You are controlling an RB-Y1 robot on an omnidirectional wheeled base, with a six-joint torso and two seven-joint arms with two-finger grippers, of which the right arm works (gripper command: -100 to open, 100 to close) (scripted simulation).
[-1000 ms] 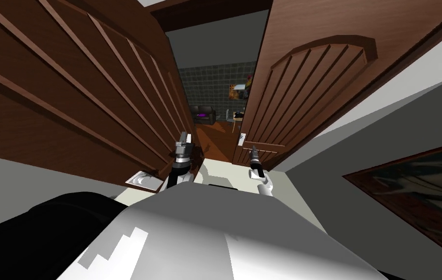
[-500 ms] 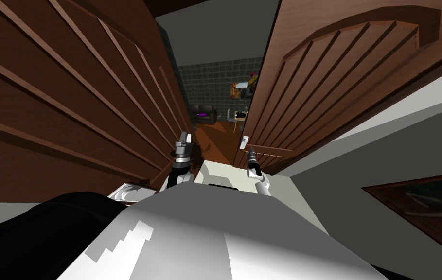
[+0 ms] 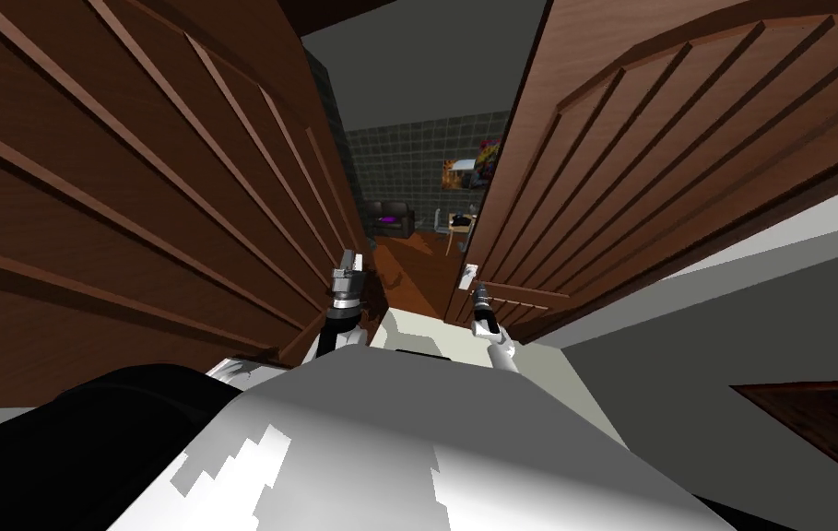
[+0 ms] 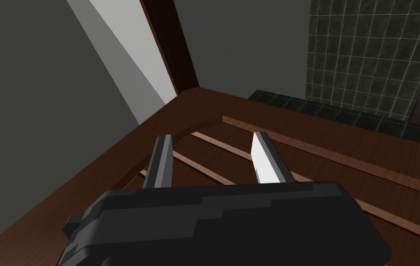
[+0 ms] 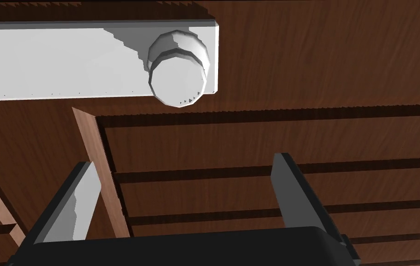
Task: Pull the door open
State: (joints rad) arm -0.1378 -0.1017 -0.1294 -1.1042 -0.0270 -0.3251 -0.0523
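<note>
Right gripper (image 5: 183,159) – fingers spread wide, nothing between them. Both blades hover over the brown panelled face of the right door leaf (image 5: 324,69); I cannot tell whether they touch it.

Just ahead of the fingertips, apart from them: the white round knob (image 5: 179,83), standing out from one end of a long white backplate (image 5: 56,62). It sits roughly in line with the gap between the blades. A raised wooden strip (image 5: 95,171) crosses close by one finger.

Left gripper (image 4: 211,137) – fingers parted, holding nothing, close alongside the left door leaf (image 4: 324,184).

Further out, between the two leaves: a gap onto an orange-brown floor (image 3: 421,267), a dark sofa (image 3: 391,219), then a dark tiled wall (image 3: 407,157). The right leaf looks partly ajar already.

Risks, as I judge them:
- Closing from here would pinch air, since the knob is beyond the tips. The hand has to advance first.
- Advancing off-line could catch a blade on the strip or backplate and push the leaf away.
- The knob looks round and smooth, so a pinch near its front rim could slip off under the pull.
- The leaf swings toward me, and a straight pull could twist the grip loose or bring the edge against my forearm.
</note>
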